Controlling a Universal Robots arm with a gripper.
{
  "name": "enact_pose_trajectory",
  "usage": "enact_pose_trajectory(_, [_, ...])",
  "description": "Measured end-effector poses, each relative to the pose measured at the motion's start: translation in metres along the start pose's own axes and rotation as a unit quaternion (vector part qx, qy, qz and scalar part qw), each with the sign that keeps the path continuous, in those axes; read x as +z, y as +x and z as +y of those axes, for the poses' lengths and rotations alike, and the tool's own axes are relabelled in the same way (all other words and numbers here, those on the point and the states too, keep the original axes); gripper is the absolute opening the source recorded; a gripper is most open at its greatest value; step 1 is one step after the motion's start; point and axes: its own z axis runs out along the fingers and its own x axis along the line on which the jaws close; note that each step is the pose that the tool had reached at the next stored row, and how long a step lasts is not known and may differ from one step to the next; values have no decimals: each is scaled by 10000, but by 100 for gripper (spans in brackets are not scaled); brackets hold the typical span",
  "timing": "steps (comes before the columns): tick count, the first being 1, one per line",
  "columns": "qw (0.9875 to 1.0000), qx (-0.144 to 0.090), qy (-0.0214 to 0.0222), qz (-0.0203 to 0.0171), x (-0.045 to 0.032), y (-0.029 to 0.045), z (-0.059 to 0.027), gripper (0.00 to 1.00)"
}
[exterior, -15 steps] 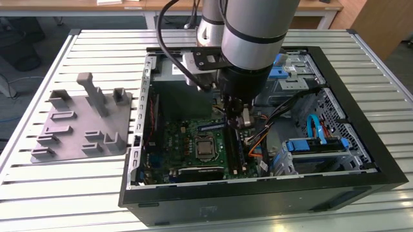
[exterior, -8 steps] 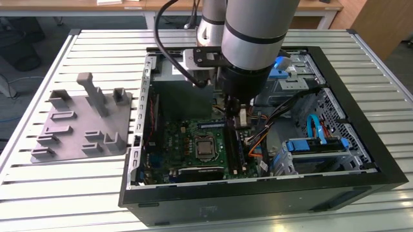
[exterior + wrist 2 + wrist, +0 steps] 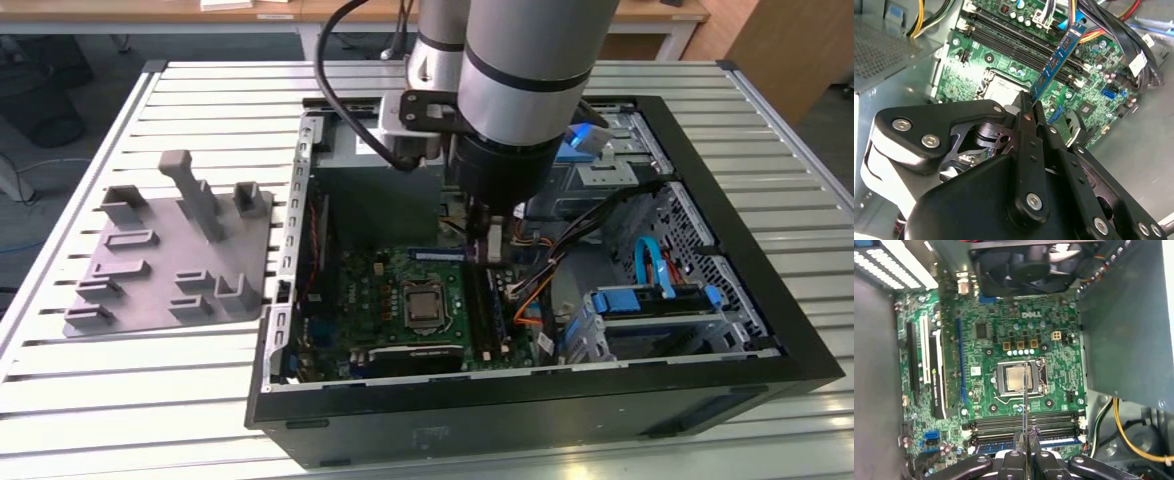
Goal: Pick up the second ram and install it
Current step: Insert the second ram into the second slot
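Note:
The second ram [image 3: 1056, 60], a narrow blue strip with small black chips, is clamped between my gripper's [image 3: 1026, 107] black fingers and sticks out from them toward the green motherboard [image 3: 1004, 75]. In the first wrist view the ram [image 3: 1024, 400] shows edge-on as a thin line across the CPU socket and the black memory slots [image 3: 1054, 421], with the gripper [image 3: 1024, 452] shut on it. It hangs above the slots without touching them. Another blue strip [image 3: 996, 445] sits in the slot nearest the gripper. In the exterior view the gripper [image 3: 489, 235] hangs inside the open case, over the board.
The CPU socket [image 3: 424, 305] lies in the middle of the board. The grey power supply [image 3: 380, 185] and cable bundles [image 3: 541, 285] crowd the gripper. Blue drive latches [image 3: 654, 300] stand at the exterior view's right, a case fan [image 3: 1029, 265] beyond the socket, a grey fixture plate [image 3: 167, 250] outside the case.

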Motion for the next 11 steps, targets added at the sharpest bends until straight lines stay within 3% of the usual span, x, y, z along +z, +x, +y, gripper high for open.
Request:
enact_pose_trajectory(6, [9989, 458, 18, -4, 2, 0, 0, 14])
enact_pose_trajectory(11, [9965, 833, 33, -7, 4, 0, 0, 14])
